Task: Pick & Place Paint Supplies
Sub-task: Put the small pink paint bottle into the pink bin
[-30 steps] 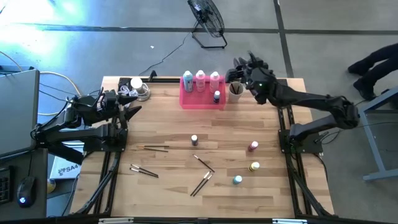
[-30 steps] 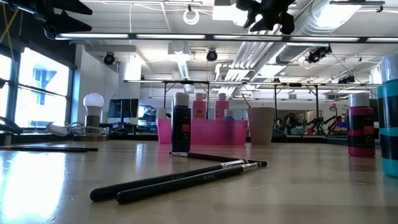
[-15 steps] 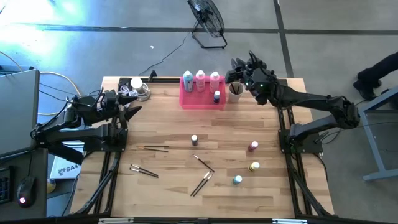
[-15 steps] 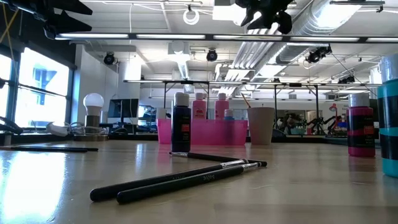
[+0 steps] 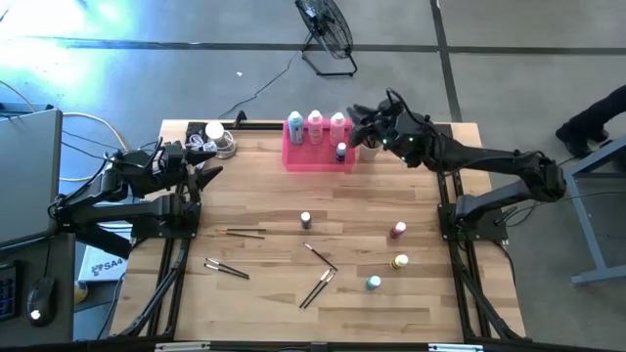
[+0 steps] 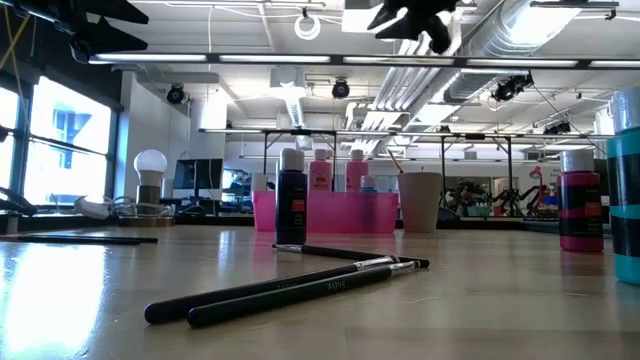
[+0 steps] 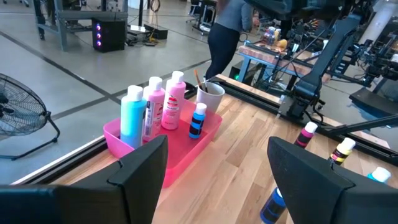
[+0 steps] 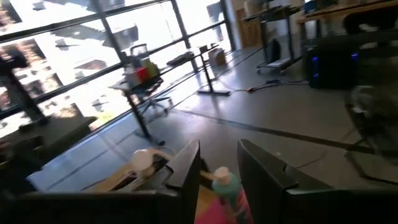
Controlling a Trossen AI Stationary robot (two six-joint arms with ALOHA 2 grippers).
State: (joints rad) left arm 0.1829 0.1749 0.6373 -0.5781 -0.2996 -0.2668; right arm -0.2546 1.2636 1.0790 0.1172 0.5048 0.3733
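My wooden table (image 5: 274, 196) sits on a grey concrete floor, a fan (image 5: 326, 29) standing beyond its far edge. At that far edge the pink tray (image 5: 318, 159) holds three tall white-capped bottles (image 5: 315, 125) upright in a row, with a small blue bottle (image 5: 340, 153) upright in front and the beige cup (image 7: 209, 98) just beside the tray. My right gripper (image 5: 364, 115) hangs high over the cup with its jaws parted, nothing between them. My left gripper (image 5: 207, 162) waits at the left edge, jaws spread wide. Paintbrushes (image 5: 318, 286) lie flat mid-table, their long axes mostly slanted; one brush (image 5: 245, 232) runs left to right. Tiny bottles (image 5: 399, 230) stand upright on the right side.
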